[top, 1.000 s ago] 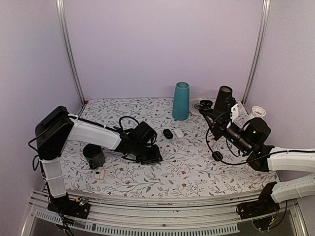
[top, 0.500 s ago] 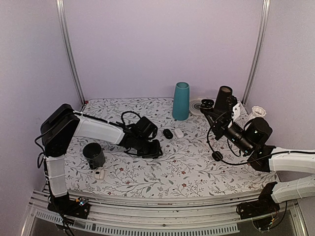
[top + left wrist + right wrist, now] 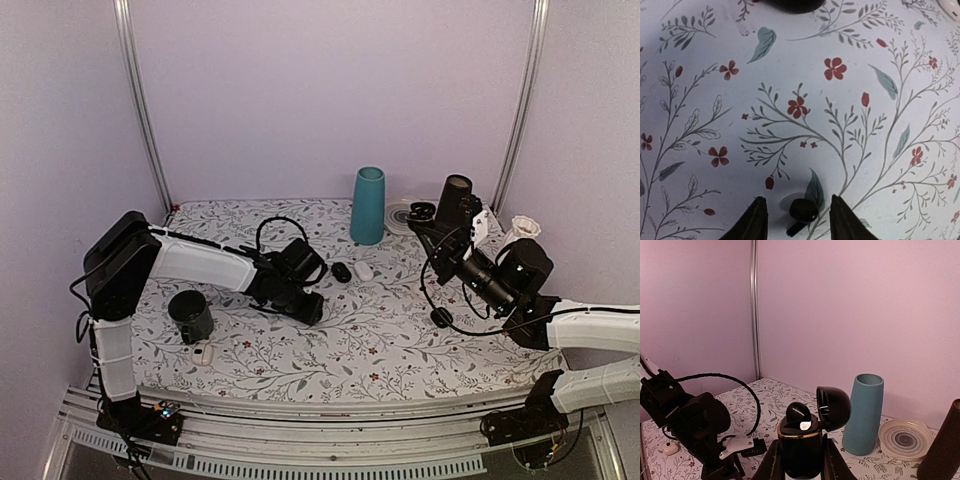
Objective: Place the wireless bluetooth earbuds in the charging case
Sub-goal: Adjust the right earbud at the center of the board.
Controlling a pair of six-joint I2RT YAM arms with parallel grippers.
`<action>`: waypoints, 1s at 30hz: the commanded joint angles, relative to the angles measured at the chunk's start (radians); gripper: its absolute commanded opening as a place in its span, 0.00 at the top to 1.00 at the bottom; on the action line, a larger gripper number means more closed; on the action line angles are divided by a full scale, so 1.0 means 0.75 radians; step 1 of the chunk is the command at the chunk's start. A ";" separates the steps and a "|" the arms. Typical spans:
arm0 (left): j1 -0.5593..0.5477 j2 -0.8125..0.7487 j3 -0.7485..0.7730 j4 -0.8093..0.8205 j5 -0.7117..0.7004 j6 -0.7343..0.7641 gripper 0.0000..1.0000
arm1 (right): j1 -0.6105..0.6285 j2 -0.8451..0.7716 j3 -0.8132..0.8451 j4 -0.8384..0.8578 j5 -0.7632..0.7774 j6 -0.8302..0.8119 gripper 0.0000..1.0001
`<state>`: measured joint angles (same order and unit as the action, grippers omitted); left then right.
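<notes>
From above, the left tool (image 3: 303, 303) sits low on the floral desk (image 3: 400, 340), and the right tool (image 3: 422, 213) is raised near the teal vase (image 3: 367, 205). Left wrist view: jaws half open, straddling the loose earbud (image 3: 802, 212) on the desk, gripping nothing. Right wrist view: that tool clamps the charging case (image 3: 800, 440), lid up (a seated earbud (image 3: 797, 412) seems to be in). Roughly halfway, I'd say, with one left to load.

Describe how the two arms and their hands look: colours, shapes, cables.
Both arms match: the left arm and right arm have smooth white link shells between bulky black joints. Thin black cables loop loosely near each wrist. The left hand and right hand each end in two dark, tapered fingers. No markings are legible.
</notes>
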<state>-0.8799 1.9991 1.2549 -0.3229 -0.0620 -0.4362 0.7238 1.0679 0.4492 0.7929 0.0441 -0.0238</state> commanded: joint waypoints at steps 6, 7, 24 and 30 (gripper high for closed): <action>-0.037 0.052 0.095 -0.054 -0.025 0.273 0.56 | -0.008 -0.038 -0.020 -0.008 0.031 0.011 0.96; -0.038 0.057 0.103 -0.068 -0.033 0.277 0.56 | -0.010 -0.041 -0.021 -0.010 0.033 0.012 0.96; -0.068 0.069 0.112 -0.130 -0.104 0.416 0.64 | -0.009 -0.033 -0.023 -0.018 0.031 0.024 0.96; -0.068 0.090 0.115 -0.132 -0.076 0.469 0.65 | -0.009 -0.019 -0.020 -0.017 0.025 0.024 0.96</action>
<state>-0.9211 2.0361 1.3178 -0.4080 -0.1257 -0.1276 0.7235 1.0538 0.4377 0.7700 0.0521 -0.0158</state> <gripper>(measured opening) 0.353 0.196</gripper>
